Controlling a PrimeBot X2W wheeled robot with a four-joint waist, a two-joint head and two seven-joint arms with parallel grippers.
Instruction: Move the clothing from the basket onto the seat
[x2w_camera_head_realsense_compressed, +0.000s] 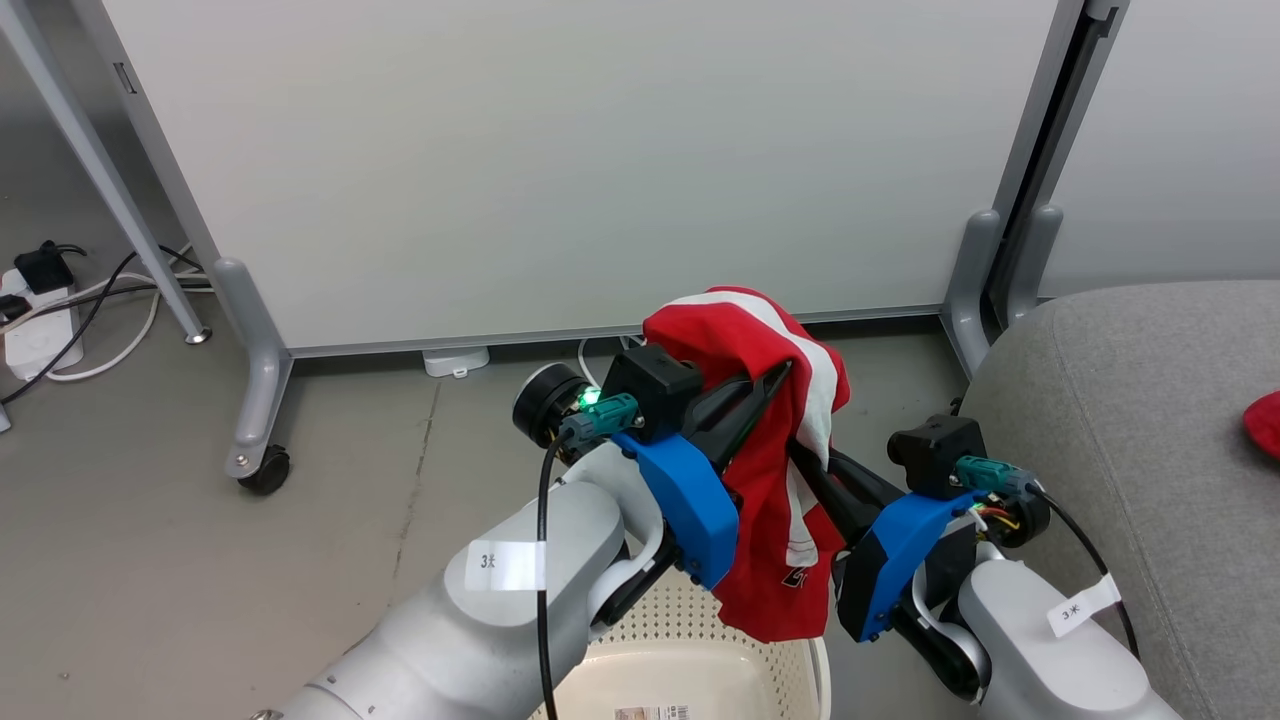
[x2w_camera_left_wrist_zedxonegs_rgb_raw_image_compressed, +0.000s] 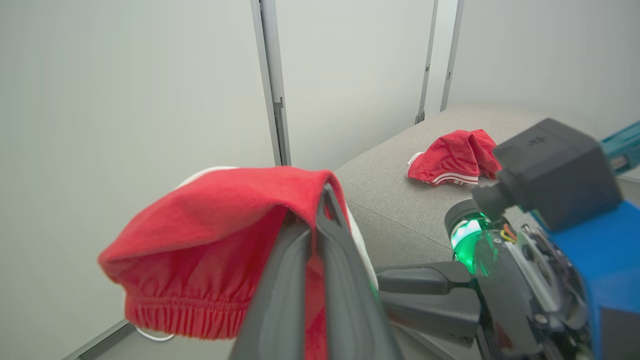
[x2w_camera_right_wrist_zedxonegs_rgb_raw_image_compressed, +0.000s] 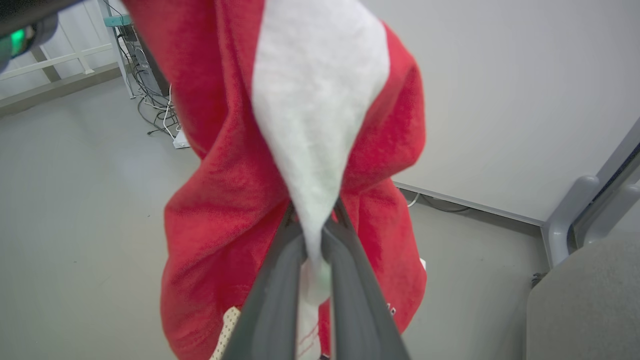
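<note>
The left claw (x2w_camera_head_realsense_compressed: 770, 385) and right claw (x2w_camera_head_realsense_compressed: 805, 455) are both clenched on the red garment (x2w_camera_head_realsense_compressed: 770, 560), which hangs limp above the basket (x2w_camera_head_realsense_compressed: 690, 640), beside the seat (x2w_camera_head_realsense_compressed: 1120, 420) (another garment (x2w_camera_left_wrist_zedxonegs_rgb_raw_image_compressed: 452, 157) lies there already). Light and floppy, I'd judge: any bunched fold gives hold, though it will sag.

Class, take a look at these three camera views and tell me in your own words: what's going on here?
A two-armed robot holds a red and white garment up over the basket. The left gripper and the right gripper are both shut on it, and its lower part hangs toward the basket. A second red garment lies on the grey seat, to the robot's right.
</note>
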